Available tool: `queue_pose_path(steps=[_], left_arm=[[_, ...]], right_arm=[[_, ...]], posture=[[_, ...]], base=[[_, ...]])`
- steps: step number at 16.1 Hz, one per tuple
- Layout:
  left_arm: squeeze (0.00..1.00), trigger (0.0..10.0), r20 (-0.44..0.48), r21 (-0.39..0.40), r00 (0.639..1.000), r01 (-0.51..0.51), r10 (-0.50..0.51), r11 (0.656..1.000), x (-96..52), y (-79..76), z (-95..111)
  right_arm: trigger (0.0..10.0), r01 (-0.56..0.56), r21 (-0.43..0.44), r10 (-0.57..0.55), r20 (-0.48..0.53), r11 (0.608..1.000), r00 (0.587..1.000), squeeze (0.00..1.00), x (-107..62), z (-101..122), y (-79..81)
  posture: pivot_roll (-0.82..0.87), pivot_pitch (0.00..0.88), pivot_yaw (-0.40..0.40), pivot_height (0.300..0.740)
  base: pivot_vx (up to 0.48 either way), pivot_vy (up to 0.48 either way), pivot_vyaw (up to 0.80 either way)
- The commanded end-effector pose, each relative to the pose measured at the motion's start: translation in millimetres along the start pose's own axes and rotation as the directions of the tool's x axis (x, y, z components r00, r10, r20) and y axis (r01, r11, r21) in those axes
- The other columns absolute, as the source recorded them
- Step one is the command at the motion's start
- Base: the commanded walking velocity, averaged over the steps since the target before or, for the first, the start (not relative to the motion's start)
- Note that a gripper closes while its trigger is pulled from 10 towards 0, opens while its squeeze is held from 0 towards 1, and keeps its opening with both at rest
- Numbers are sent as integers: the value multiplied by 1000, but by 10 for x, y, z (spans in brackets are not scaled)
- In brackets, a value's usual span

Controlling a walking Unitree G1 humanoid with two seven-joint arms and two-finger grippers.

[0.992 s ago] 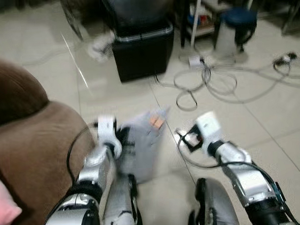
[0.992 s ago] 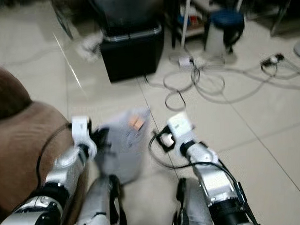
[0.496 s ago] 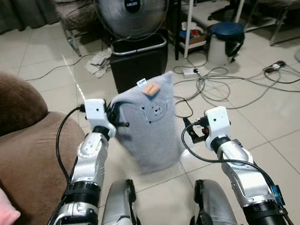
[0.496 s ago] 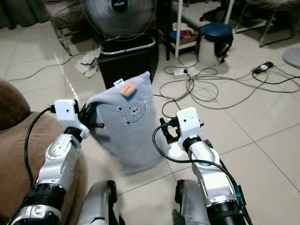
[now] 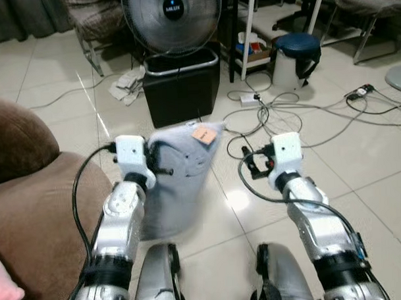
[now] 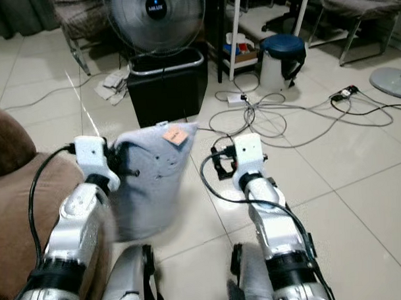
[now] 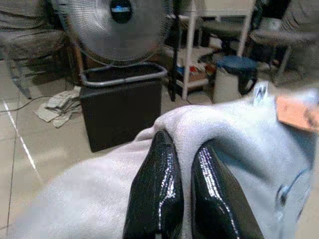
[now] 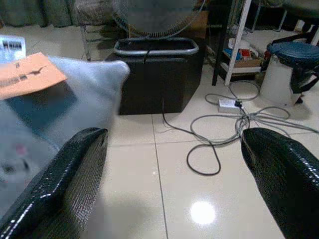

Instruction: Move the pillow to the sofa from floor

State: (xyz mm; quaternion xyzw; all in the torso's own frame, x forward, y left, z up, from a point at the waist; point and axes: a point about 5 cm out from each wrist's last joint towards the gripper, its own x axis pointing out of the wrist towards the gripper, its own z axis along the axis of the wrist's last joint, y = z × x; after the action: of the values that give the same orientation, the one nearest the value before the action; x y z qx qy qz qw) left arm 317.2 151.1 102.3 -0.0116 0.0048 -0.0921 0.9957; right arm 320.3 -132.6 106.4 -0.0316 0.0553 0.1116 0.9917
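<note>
Grey pillow (image 5: 178,174): sagged lower than half a second before, hung off the floor beside the sofa (image 5: 37,202) edge, pinched by left end effector (image 7: 177,191); right end effector (image 8: 174,169) released, clear; sofa placement pending.

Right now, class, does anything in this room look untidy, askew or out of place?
Yes. Grey cables sprawl in loose loops across the tiled floor, and a crumpled pale cloth lies beside the black bin. The grey fabric pillow hangs unevenly, pinched at one corner by the left gripper.
</note>
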Motion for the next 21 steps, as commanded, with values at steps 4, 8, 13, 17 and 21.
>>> queue_pose_path(steps=[4, 8, 13, 17, 21], left_arm=[[0, 10000, 39, 44, 992, -120, 118, 992, -6, 255, 168], [0, 10000, 11, 79, 996, -92, 92, 993, -70, 209, 104], [0, 10000, 16, 103, 996, -90, 89, 991, -131, 194, 77], [0, 10000, 8, 120, 997, -75, 75, 990, -130, 154, 62], [0, 10000, 22, 146, 997, -75, 72, 986, -116, 136, 87]], right_arm=[[10000, -7, 12, 7, 15, 1000, 1000, 0, 80, 43, 64], [10000, -19, 19, 19, 2, 1000, 1000, 0, 146, 42, 82], [10000, -51, 47, 53, -42, 998, 998, 0, 163, -35, 117], [10000, -39, 35, 40, -45, 999, 998, 0, 135, -62, 70], [10000, 3, 35, -2, -36, 999, 999, 0, 128, -83, 56]], posture=[[50, 0, 21, 689], [87, 0, -11, 724], [92, 0, -16, 740], [83, 0, -10, 740], [76, 0, -2, 740]], base=[[0, 0, 0], [0, 0, 0], [0, 0, 0], [0, 0, 0], [0, 0, 0]])
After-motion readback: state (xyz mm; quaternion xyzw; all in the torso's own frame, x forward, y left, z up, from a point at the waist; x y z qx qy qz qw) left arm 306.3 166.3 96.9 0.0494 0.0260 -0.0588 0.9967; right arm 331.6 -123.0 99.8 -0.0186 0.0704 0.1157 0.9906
